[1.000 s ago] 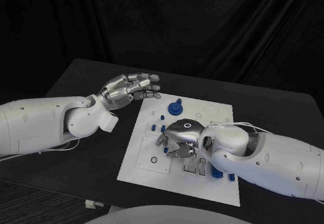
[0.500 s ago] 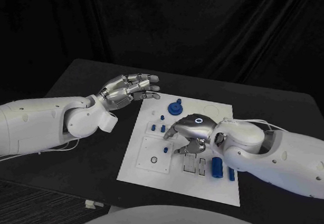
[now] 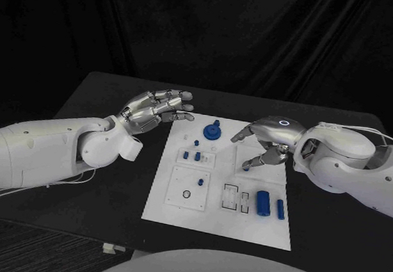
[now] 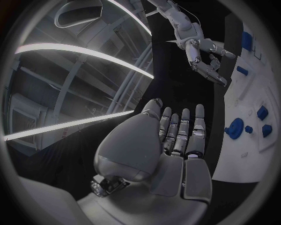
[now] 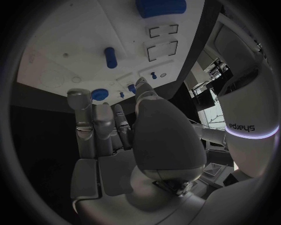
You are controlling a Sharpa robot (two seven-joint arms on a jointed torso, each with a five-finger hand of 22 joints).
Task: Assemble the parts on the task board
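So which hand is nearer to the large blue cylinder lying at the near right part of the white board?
Right hand: it hovers just beyond the large blue cylinder. The left hand is past the board's far left corner.

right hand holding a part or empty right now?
Empty. The right hand hovers over the task board with fingers apart; the right wrist view shows nothing between its fingers.

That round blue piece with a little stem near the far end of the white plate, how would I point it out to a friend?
Start at the white task board in the middle of the black table. At its far edge, between the two hands, stands the blue disc with a stem. Its neighbours are much smaller blue pegs.
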